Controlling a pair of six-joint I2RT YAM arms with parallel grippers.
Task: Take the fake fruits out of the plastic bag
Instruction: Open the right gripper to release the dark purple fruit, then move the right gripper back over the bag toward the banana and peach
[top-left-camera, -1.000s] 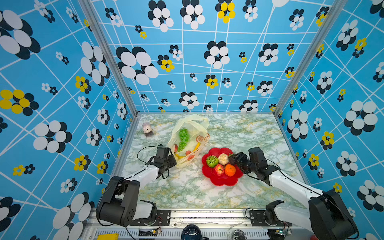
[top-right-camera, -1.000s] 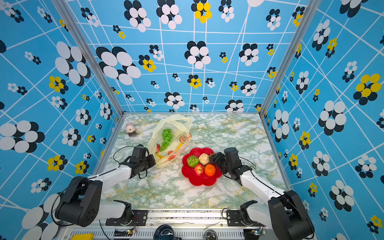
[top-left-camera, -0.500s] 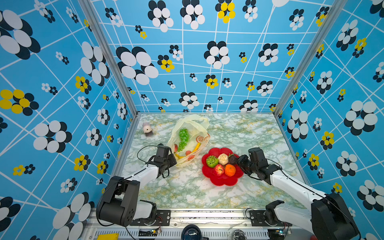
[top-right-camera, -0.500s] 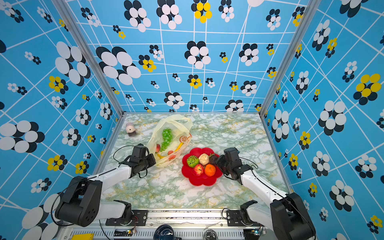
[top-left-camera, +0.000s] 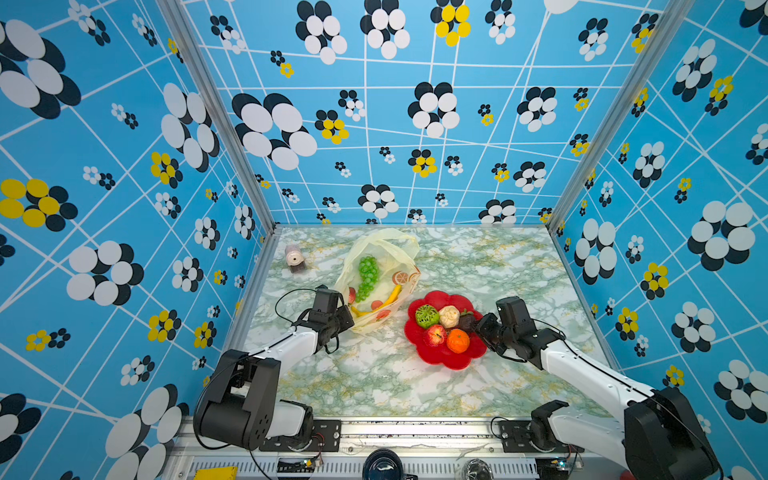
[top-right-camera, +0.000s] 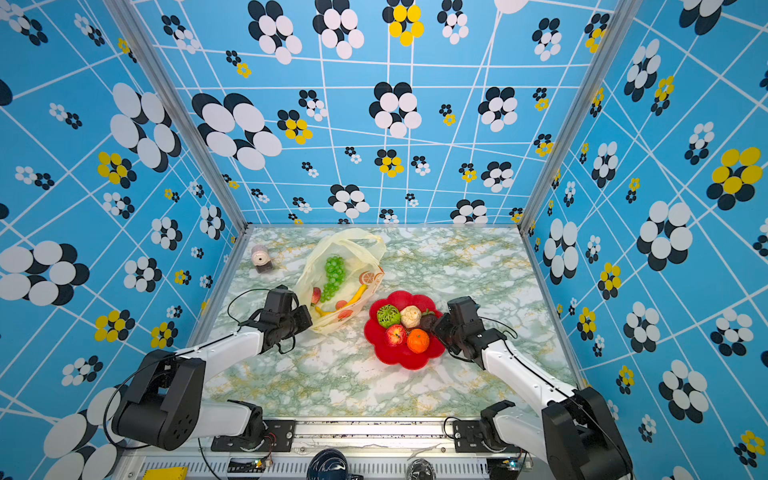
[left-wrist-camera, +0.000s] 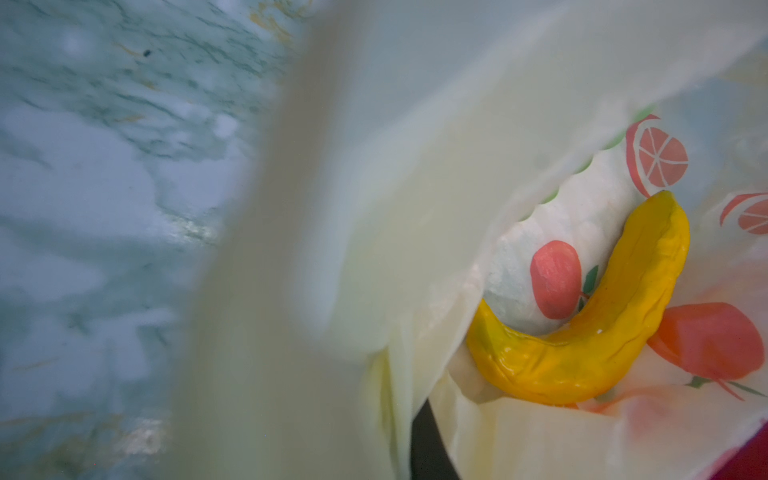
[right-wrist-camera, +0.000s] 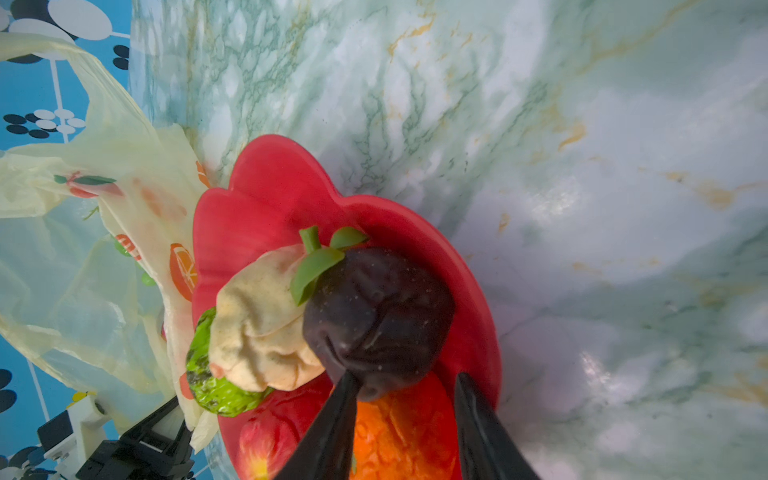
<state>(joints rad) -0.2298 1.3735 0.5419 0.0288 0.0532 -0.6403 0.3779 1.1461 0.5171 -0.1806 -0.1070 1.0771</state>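
Counting down by size, starting with the bench (top-left-camera: 478, 266): marbled green and white.

Next, the plastic bag (top-left-camera: 386, 249). Lies crumpled on the left half, handles toward the far edge, near corner just beside the plate; cannot tell whether touching. Shows through its film a green grape bunch (top-left-camera: 368, 276), a yellow banana (top-left-camera: 384, 299) and a strawberry (top-left-camera: 352, 296).

Then the red flower-shaped plate (top-left-camera: 436, 357). Sits right of the bench's centre. Carries five fruits packed close: green netted ball (top-left-camera: 427, 316), cream bulb (top-left-camera: 449, 316), dark brown piece (right-wrist-camera: 378, 316), red apple (top-left-camera: 434, 334), orange (top-left-camera: 458, 340).

Then the left gripper (top-left-camera: 347, 322). Rests at the bag's near-left corner, jaws together and seemingly pinched on bag film, judging by the film draped against the wrist camera beside one black finger (left-wrist-camera: 428, 449).

Then the right gripper (right-wrist-camera: 405, 378). Hovers at the plate's right rim, jaws apart, nothing between them; one fingertip against the dark brown piece, itself down on the plate.

Last, a small pink-capped object (top-left-camera: 294, 258) near the far-left corner; too small to identify.

Step in hand, as judged: letting go of the dark brown piece at the plate. Five fruits out, three in the bag.

Next move calls for backing clear of the plate without nudging its load, then crossing to the bag and taking the grape bunch, probably the easiest reach.
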